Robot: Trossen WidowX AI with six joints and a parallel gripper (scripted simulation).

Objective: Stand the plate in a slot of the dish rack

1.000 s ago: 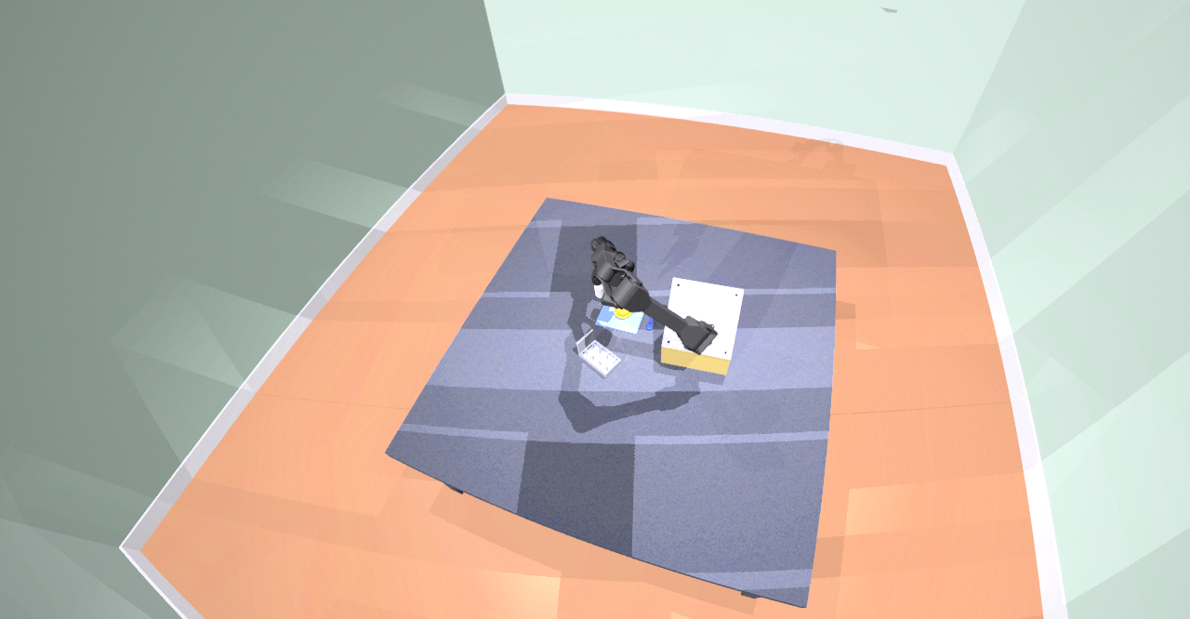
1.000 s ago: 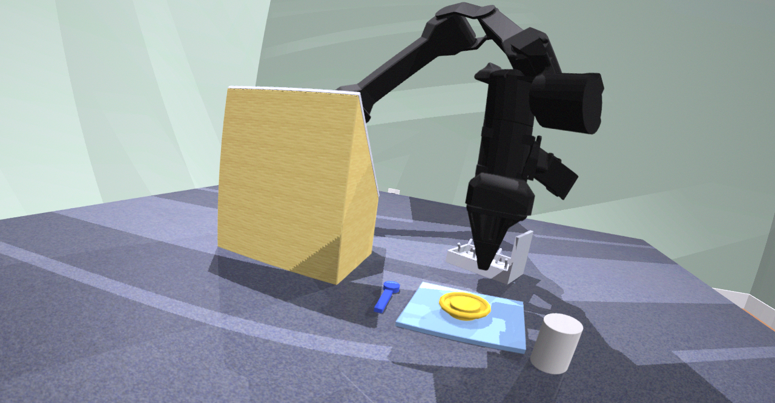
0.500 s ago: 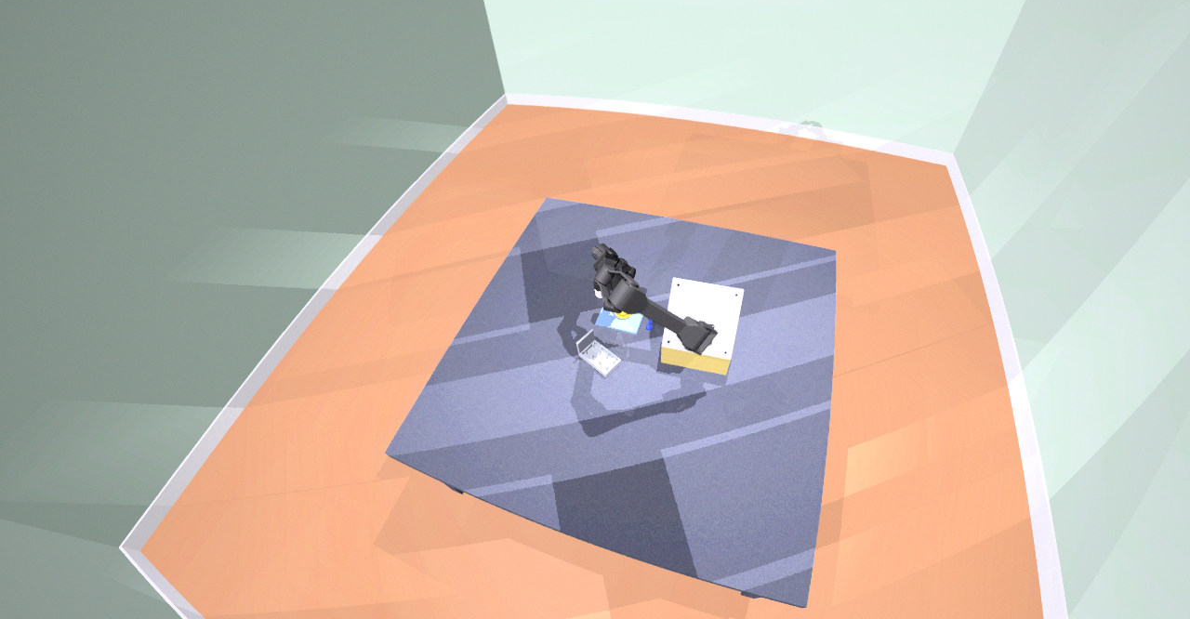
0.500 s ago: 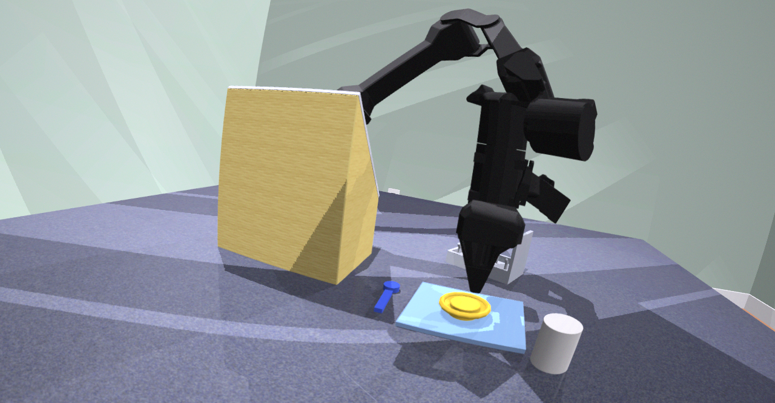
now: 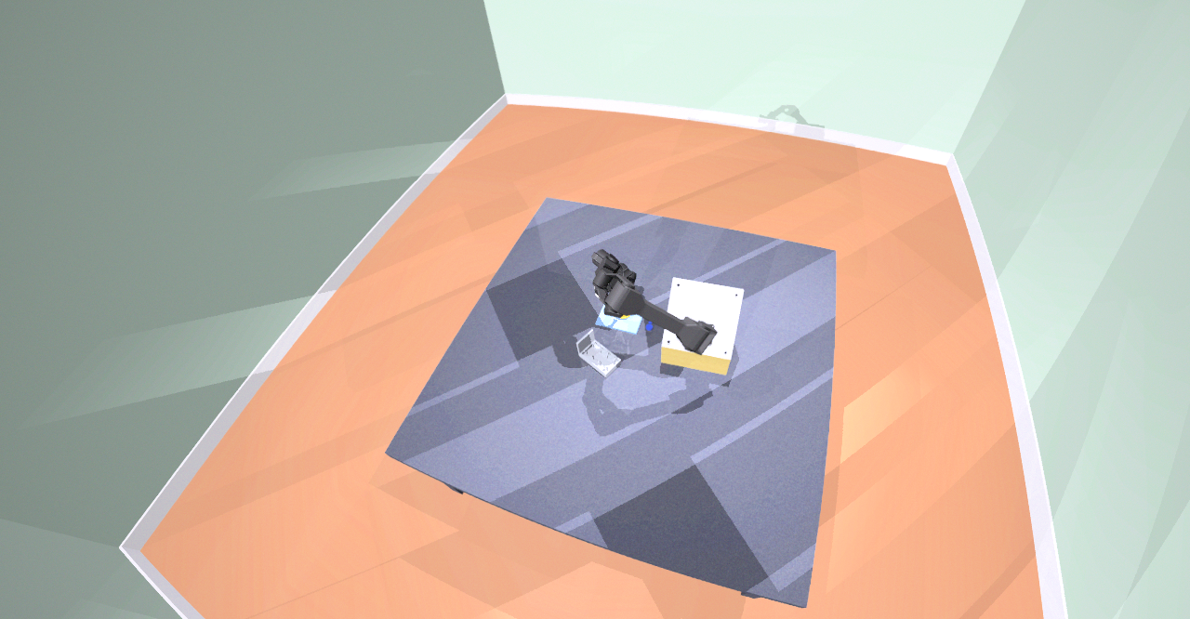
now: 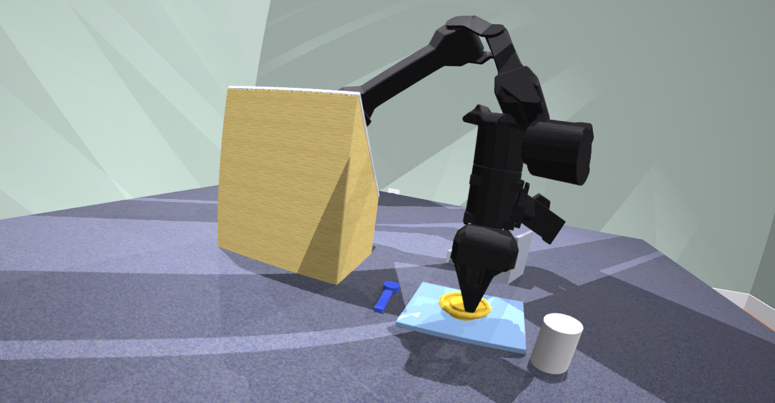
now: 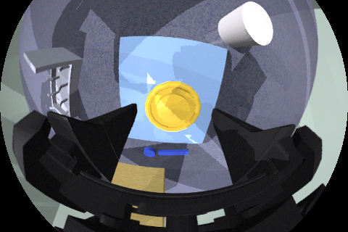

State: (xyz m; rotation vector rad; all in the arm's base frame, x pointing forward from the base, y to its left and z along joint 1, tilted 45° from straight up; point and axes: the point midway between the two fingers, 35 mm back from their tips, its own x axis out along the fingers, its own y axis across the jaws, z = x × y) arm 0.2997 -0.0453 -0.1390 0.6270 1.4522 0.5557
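The yellow round plate [image 5: 625, 316] [image 6: 452, 305] [image 7: 172, 106] lies flat on a light blue board [image 5: 632, 327] [image 6: 487, 334] [image 7: 135, 52]. My gripper [image 6: 471, 309] [image 7: 175, 110] points down over the plate, low and close to it. It is open, with one finger on each side of the plate in the wrist view, and nothing is held. In the exterior view the near finger hides part of the plate. The whitish dish rack [image 5: 599, 358] [image 6: 522, 255] [image 7: 54, 58] has a tall end panel and short rails. It stands beside the board, mostly hidden behind the gripper in the exterior view.
A white cylinder [image 6: 553, 347] [image 7: 232, 29] stands near one corner of the board. A blue spoon-like item [image 5: 649, 326] [image 6: 384, 299] [image 7: 173, 152] lies on the opposite side. A large wooden block [image 5: 695, 359] [image 6: 281, 173] [image 7: 139, 177] with a white top stands beyond it, under the arm's base.
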